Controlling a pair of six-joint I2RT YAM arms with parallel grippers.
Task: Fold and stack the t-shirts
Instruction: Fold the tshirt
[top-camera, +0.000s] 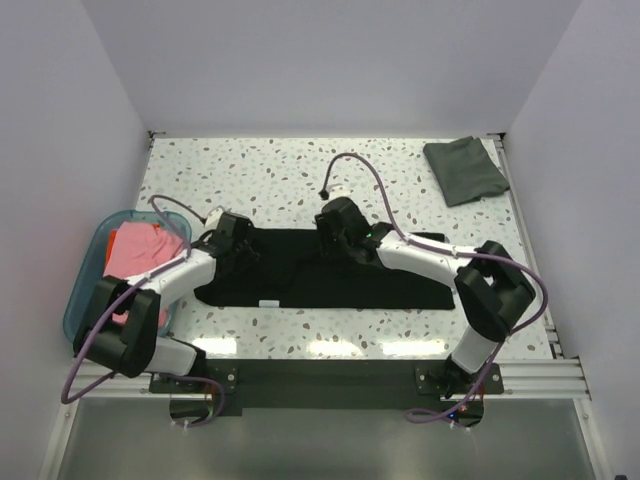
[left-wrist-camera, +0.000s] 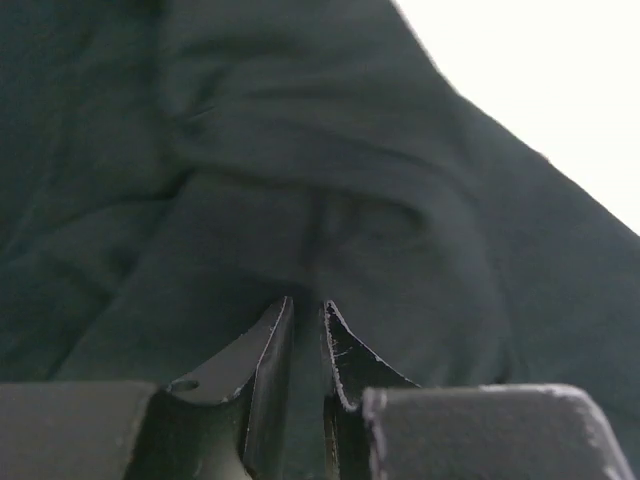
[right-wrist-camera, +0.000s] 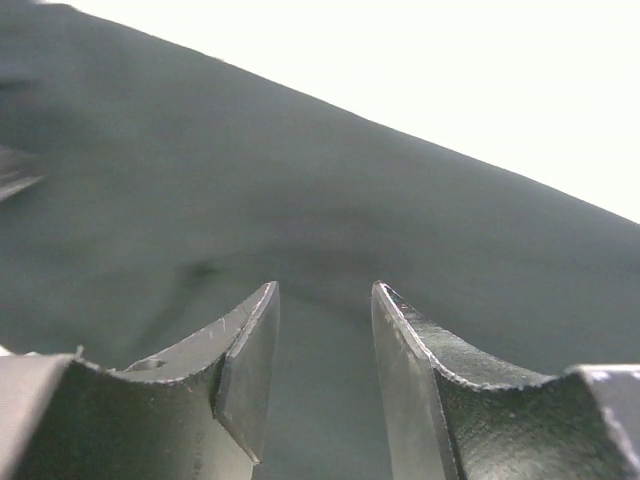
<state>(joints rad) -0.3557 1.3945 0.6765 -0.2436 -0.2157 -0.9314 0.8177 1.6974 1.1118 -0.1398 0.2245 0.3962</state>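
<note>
A large black t-shirt (top-camera: 330, 285) lies spread across the near middle of the table, its small white label (top-camera: 268, 302) at the front edge. My left gripper (top-camera: 243, 250) is at the shirt's left end; in the left wrist view its fingertips (left-wrist-camera: 306, 305) stand almost together, pinching a fold of the black cloth (left-wrist-camera: 350, 150). My right gripper (top-camera: 330, 238) is at the shirt's back edge; its jaws (right-wrist-camera: 325, 290) are open with flat black cloth (right-wrist-camera: 300, 180) between and under them. A dark grey-green shirt (top-camera: 465, 170) lies folded at the back right. A pink shirt (top-camera: 140, 250) lies in the tub.
A translucent teal tub (top-camera: 80, 290) stands at the left table edge, holding pink and orange-red cloth. A purple cable (top-camera: 360, 170) loops over the table behind the right arm. White walls close in the table on three sides.
</note>
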